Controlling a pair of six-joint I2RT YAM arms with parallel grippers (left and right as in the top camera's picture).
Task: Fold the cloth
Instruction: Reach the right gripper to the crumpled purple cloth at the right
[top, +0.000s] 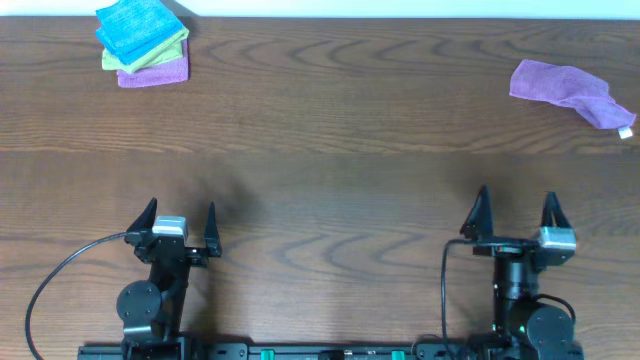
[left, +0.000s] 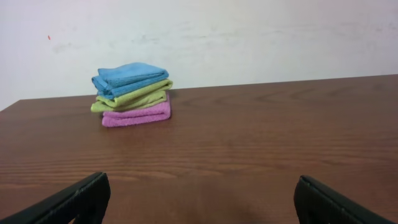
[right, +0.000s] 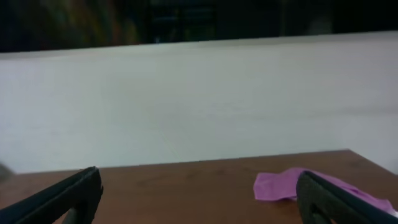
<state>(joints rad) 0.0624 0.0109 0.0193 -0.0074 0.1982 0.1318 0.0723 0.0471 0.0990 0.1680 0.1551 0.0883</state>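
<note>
The lilac-purple cloth lies crumpled at the far right of the table, its small white tag at its right end. It also shows in the right wrist view, partly behind the right finger. My left gripper is open and empty near the front left. My right gripper is open and empty near the front right, well short of the cloth. In the wrist views both pairs of fingers are spread wide with nothing between them.
A stack of folded cloths, bright blue on yellow-green on pink-purple, sits at the far left corner and shows in the left wrist view. A white wall runs behind the table's far edge. Black cables trail from both grippers.
</note>
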